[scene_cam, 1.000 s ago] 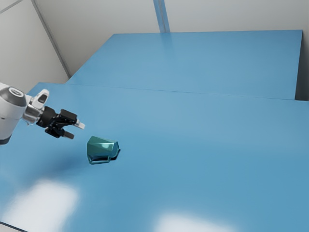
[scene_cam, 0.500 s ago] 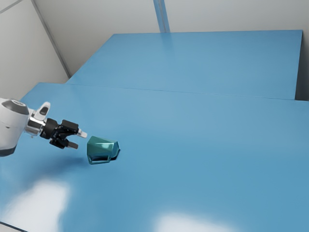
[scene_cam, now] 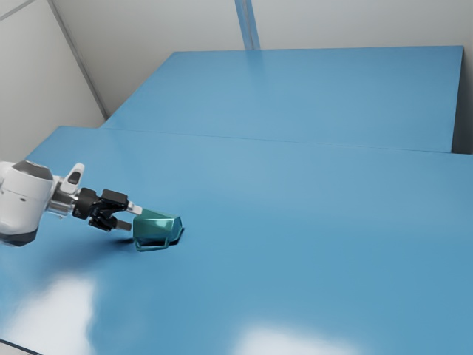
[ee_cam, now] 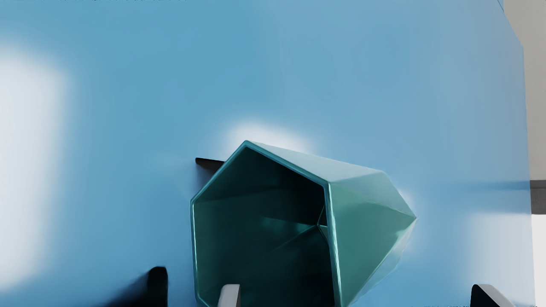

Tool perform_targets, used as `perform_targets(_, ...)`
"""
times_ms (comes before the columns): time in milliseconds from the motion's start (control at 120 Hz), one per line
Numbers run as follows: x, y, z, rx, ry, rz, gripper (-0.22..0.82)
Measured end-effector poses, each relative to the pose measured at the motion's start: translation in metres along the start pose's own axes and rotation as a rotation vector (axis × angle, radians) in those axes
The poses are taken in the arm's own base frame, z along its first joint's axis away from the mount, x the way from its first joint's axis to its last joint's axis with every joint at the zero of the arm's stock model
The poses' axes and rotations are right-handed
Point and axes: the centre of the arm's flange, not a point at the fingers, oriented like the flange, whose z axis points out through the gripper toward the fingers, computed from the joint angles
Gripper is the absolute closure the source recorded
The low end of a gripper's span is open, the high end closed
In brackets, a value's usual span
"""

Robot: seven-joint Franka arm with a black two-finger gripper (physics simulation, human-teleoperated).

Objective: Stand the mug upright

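We had our gripper open, its fingers standing well apart. In the exterior view, the mug lay on its side upon the table, near the gripper, at about four o'clock from it, with its mouth turned towards us

Mug partly beyond the wrist view's edge
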Motion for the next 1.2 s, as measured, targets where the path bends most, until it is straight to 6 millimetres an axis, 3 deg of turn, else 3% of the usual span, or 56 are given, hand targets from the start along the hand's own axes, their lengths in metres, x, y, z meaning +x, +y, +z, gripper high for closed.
perform_targets(825, 0.0, 0.012, 0.036, -0.047, -0.033, 0.105, 0.03)
perform_targets(1200, 0.002, 0.016, 0.038, -0.05, -0.027, 0.128, 0.47)
